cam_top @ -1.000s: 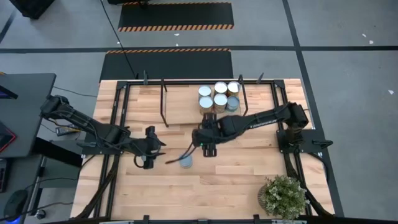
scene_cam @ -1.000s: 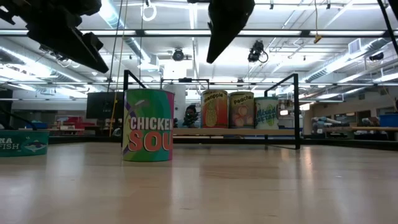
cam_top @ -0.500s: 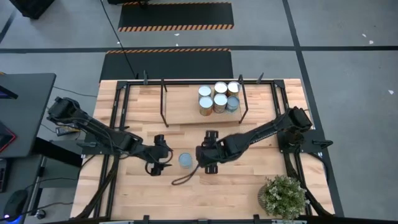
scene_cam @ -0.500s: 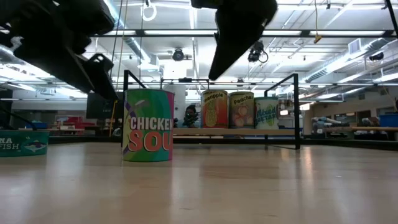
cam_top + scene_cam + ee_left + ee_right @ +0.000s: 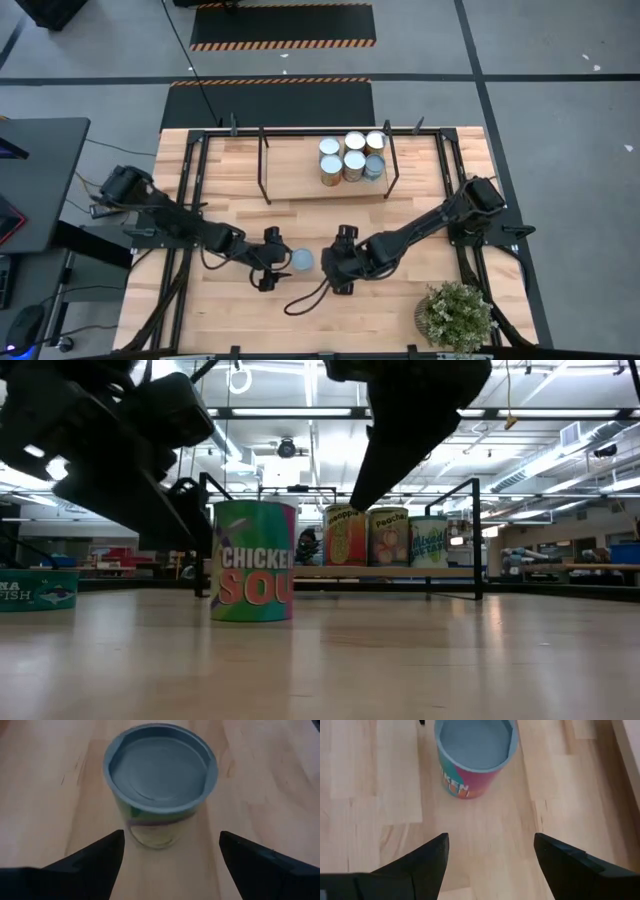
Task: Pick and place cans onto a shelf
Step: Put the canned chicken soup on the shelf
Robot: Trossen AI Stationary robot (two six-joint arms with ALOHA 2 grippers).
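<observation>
My left arm stretches low from the table's left edge toward the middle, with the left gripper [image 5: 271,262] down near the board just left of the chicken soup can [image 5: 301,260]. Its jaws are spread wide and released, and the fingers [image 5: 95,862] flank empty wood. The can stands upright just past the tips and is not clamped.

My right arm reaches in from the right edge, elbow out, forearm low. The right gripper [image 5: 342,267] sits just right of the same can and faces it. Its jaws are also parted with nothing between the fingers [image 5: 422,862], and the can stands apart from them, a little ahead.

So the soup can is on the tabletop [image 5: 400,290] between my two grippers, in front of the shelf [image 5: 290,180] and well apart from it. It has a blue-grey lid, and the low view shows a green and pink label.

Counts:
- Arms: two. Grippers: two, both empty.
- Loose upright can on the table: one.
- Shelf cans [image 5: 354,160]: bunched at the shelf's right end. I count six tops from above, packed tight. The low view shows only three labels.
- Flat teal fish tin [image 5: 35,590]: one, at the low view's left edge.
- Potted plant [image 5: 457,315]: one, at the near right corner of the table.
</observation>
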